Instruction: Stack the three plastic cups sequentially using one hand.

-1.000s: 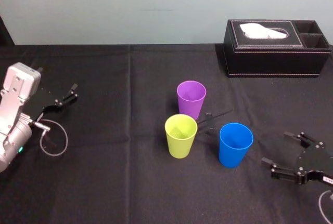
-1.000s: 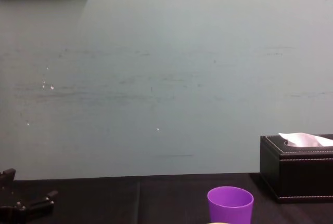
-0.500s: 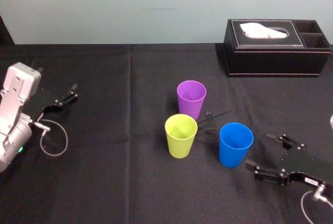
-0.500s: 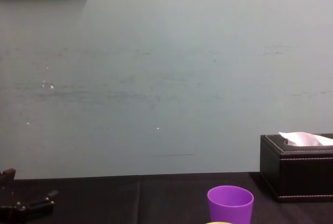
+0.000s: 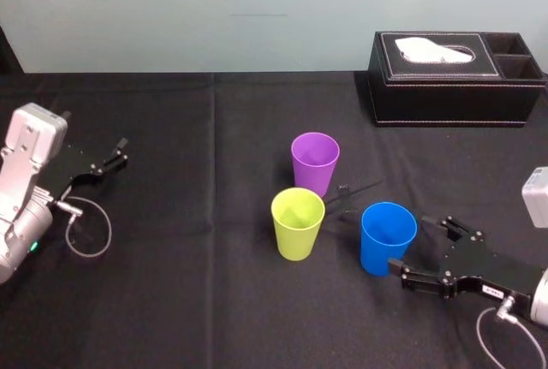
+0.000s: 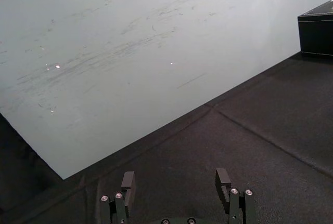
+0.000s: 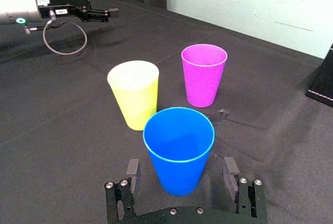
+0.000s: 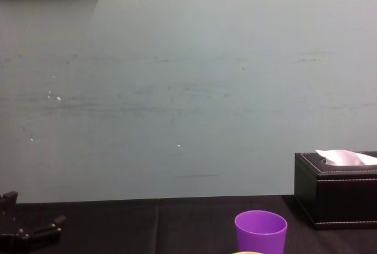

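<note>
Head view: the right end effector (image 5: pixel 418 245) is spread wide and holds nothing. The blue cup (image 5: pixel 387 236) stands at its fingertips, with the yellow-green cup (image 5: pixel 297 222) and purple cup (image 5: pixel 315 162) beyond. The left end effector (image 5: pixel 107 162) is parked well apart, open and empty.

Right wrist view: the blue cup (image 7: pixel 178 148) stands just ahead, between the finger lines, ungripped.

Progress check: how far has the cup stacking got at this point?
Nothing is stacked yet: the purple plastic tumbler, yellow-green plastic tumbler and blue plastic tumbler all stand apart on the black table. In hand: the right gripper, fingers open, sits low beside the blue tumbler, not gripping it. The left gripper is parked open at the table's left. Left: both nestings.
</note>
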Robot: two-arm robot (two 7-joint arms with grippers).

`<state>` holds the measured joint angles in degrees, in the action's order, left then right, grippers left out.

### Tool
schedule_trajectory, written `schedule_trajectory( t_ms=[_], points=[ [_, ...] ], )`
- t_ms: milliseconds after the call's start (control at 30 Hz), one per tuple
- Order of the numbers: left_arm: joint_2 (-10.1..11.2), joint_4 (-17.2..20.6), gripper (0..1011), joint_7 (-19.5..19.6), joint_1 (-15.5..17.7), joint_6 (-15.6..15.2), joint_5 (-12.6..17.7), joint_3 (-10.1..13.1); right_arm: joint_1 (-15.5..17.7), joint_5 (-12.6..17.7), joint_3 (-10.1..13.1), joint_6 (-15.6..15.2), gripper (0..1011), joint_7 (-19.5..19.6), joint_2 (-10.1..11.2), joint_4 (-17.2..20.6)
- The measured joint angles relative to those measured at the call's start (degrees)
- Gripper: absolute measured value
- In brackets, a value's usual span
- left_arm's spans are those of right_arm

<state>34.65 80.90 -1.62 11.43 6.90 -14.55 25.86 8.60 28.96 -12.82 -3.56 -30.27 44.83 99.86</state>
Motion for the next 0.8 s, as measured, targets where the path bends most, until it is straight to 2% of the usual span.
schedule_trajectory(
  t_ms=[800],
  points=[
    [0.0,0.0,1011,0.0,0.0,0.0,0.0,0.0,-6.2,-1.8,-4.3,-0.2,1003,-0.3,-4.2,-4.3]
  ],
)
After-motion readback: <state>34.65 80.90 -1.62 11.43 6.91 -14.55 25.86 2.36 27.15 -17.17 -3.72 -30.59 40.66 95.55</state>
